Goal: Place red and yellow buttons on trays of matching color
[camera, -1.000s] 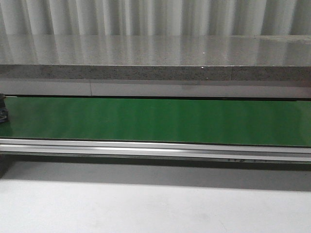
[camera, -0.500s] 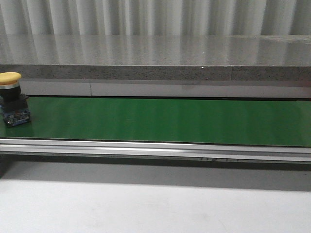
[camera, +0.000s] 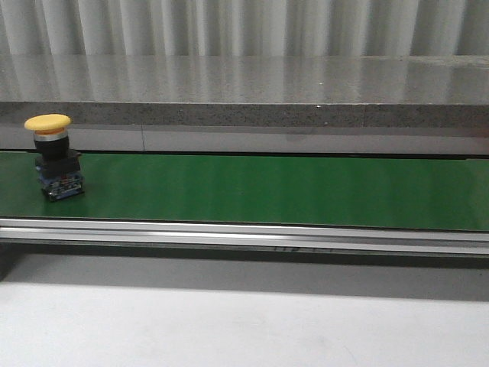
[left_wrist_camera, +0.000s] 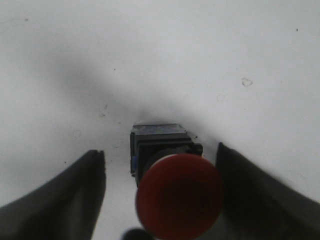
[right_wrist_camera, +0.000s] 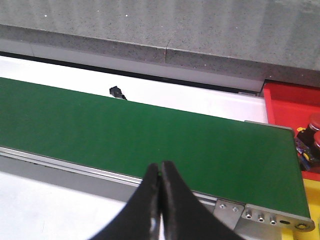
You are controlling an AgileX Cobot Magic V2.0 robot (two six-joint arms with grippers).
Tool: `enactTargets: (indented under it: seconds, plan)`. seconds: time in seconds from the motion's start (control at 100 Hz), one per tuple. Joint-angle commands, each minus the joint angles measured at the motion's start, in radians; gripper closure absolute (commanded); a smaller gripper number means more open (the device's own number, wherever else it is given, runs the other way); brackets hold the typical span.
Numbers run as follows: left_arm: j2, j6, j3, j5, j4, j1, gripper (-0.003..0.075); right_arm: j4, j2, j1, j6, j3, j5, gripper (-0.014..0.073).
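A yellow button (camera: 52, 157) with a black and blue body stands upright at the left end of the green belt (camera: 267, 189). No gripper shows in the front view. In the left wrist view, a red button (left_wrist_camera: 177, 195) sits on a white surface between the fingers of my left gripper (left_wrist_camera: 159, 149). That gripper is open, with a finger on each side of the button. My right gripper (right_wrist_camera: 160, 166) is shut and empty, and hovers over the near rail of the belt (right_wrist_camera: 150, 135). A red tray (right_wrist_camera: 290, 100) lies past the belt's end, and a yellow tray corner (right_wrist_camera: 312, 234) shows nearer.
A grey stone ledge (camera: 244, 92) runs behind the belt. An aluminium rail (camera: 244, 233) edges its near side, with white table (camera: 244, 321) in front. The red tray holds a red button (right_wrist_camera: 315, 122). A small black part (right_wrist_camera: 116, 92) lies behind the belt.
The yellow button has come in from the left edge and moved right along the belt. Nothing else in the front view has moved.
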State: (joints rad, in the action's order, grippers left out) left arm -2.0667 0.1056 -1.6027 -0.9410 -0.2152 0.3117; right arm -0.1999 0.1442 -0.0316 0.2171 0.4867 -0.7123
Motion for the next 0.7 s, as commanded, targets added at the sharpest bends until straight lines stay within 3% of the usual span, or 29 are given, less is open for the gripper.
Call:
enactTargets:
  seconds: [0.0,0.12,0.21,0.37,0.69]
  plan:
    - [0.056,0.013,-0.034,0.035,-0.018,-0.002,0.0439,-0.007,0.011,0.002,0.01,0.022,0.07,0.0659]
    - [0.063,0.013,-0.034,0.041,-0.014,-0.002,0.0569,-0.007,0.011,0.002,0.01,0.022,0.07,0.0659]
    - [0.091,0.013,-0.034,0.041,0.024,-0.004,0.0624,-0.007,0.011,0.002,0.01,0.022,0.07,0.0659]
    - [0.191,0.013,-0.034,0.026,0.193,-0.044,0.064,-0.007,0.011,0.002,0.01,0.022,0.07,0.0659]
    - [0.414,-0.031,0.095,0.037,0.205,-0.154,0.0641,-0.007,0.011,0.002,0.01,0.022,0.07,0.0659]
